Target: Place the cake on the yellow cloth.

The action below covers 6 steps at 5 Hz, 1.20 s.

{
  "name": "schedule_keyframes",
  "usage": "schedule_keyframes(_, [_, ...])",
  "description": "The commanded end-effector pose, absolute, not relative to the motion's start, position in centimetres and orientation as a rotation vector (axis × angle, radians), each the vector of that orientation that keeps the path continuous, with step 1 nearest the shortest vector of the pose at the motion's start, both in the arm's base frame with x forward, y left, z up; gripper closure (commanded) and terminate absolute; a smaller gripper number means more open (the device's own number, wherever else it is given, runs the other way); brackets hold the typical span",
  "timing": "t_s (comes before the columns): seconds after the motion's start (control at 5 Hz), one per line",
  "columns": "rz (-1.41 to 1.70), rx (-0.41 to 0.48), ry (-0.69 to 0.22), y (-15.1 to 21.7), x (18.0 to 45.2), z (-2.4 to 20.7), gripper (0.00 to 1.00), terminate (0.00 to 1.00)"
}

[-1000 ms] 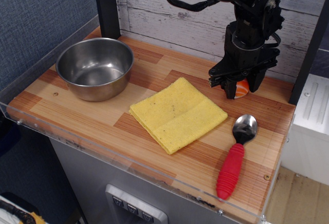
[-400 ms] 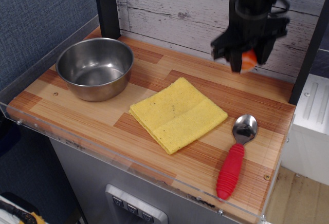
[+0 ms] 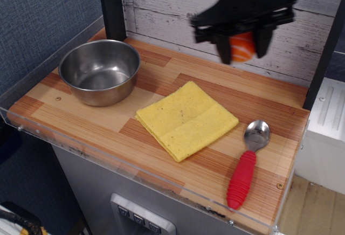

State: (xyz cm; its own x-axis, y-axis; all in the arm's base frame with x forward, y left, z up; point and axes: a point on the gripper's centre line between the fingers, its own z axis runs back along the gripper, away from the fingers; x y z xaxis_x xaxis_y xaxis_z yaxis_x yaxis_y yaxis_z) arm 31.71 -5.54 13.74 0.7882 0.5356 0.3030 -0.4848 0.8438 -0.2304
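Observation:
My gripper [image 3: 242, 47] is shut on the cake [image 3: 242, 48], a small orange toy with pale stripes, and holds it high in the air above the back of the table. The two black fingers [image 3: 223, 49] stand on either side of it. The yellow cloth [image 3: 186, 119] lies folded on the wooden table, below and to the left of the gripper. The cake is well above the cloth and touches nothing but the fingers.
A steel bowl [image 3: 99, 71] stands at the back left. A red-handled spoon [image 3: 247, 165] lies at the front right, beside the cloth. A white plank wall [image 3: 161, 8] and a black post [image 3: 112, 6] stand behind the table [image 3: 70, 116].
The gripper has lifted the cake off the table at the back right and carried it up and to the left, toward the space above the cloth.

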Motion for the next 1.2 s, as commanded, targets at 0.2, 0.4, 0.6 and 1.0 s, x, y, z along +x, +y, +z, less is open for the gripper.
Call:
schedule_keyframes(0.2, [0.547,-0.122,-0.364,-0.6,26.8,12.3,1.00,0.00])
schedule_keyframes(0.4, [0.530,-0.101,-0.347,0.5,27.6,10.7,1.00,0.00])
schedule_keyframes(0.6, [0.522,-0.083,-0.329,1.7,28.3,8.8,1.00,0.00])
schedule_keyframes(1.0, [0.480,-0.079,-0.311,2.0,28.7,6.3,1.00,0.00])
